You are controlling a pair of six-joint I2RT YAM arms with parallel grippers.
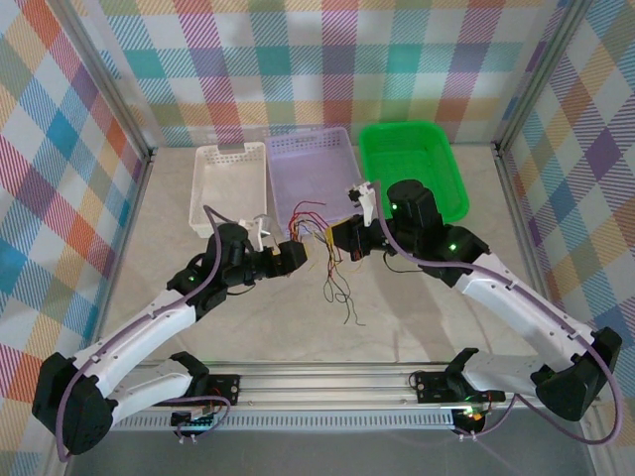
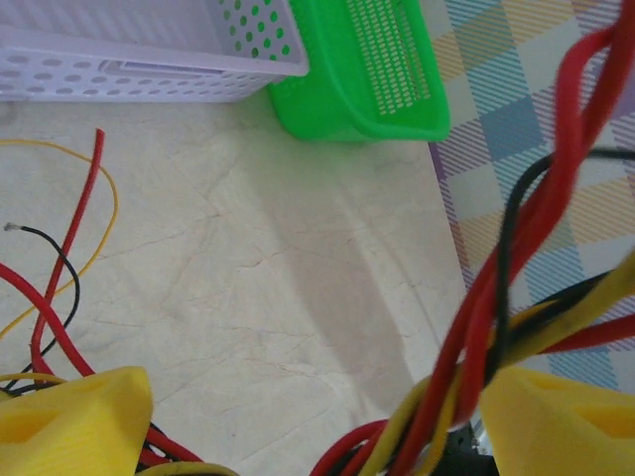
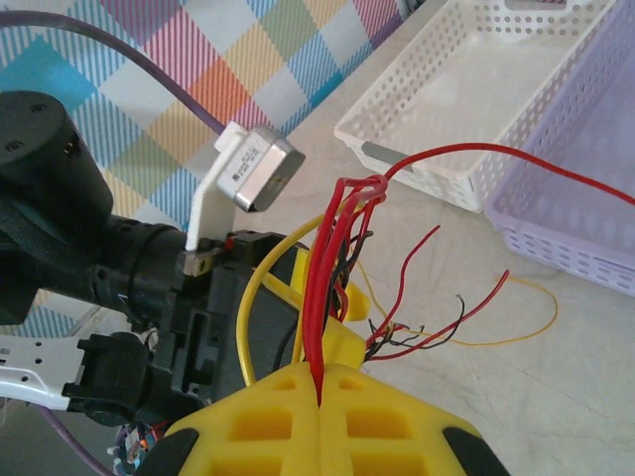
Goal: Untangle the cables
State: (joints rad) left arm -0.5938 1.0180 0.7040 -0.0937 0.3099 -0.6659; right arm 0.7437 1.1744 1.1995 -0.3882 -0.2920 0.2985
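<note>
1. The left hand [image 1: 286, 256] sits left of centre in the top view. Its yellow fingers [image 2: 74, 416] stand apart and hold nothing, so the hand is released. The twisted bundle rises through the gap, close to the finger at the lower right of the left wrist frame. We judge that this hand is stationed there to take a second hold near the tangle.
2. The cables [image 1: 316, 236] hang at the centre of the top view, between the two hands and just in front of the purple basket [image 1: 317, 164]. Red, yellow and black strands are wound together in the middle. Loose ends fan out toward the basket, and others trail onto the counter [image 1: 417, 317] toward the lower centre.
3. The right hand [image 1: 344, 238] sits right of centre. It is clenched on the red strands, which rise from the seam between its fingers to a tight kink. We judge that this grip anchors the bundle so single strands can be drawn out.
</note>
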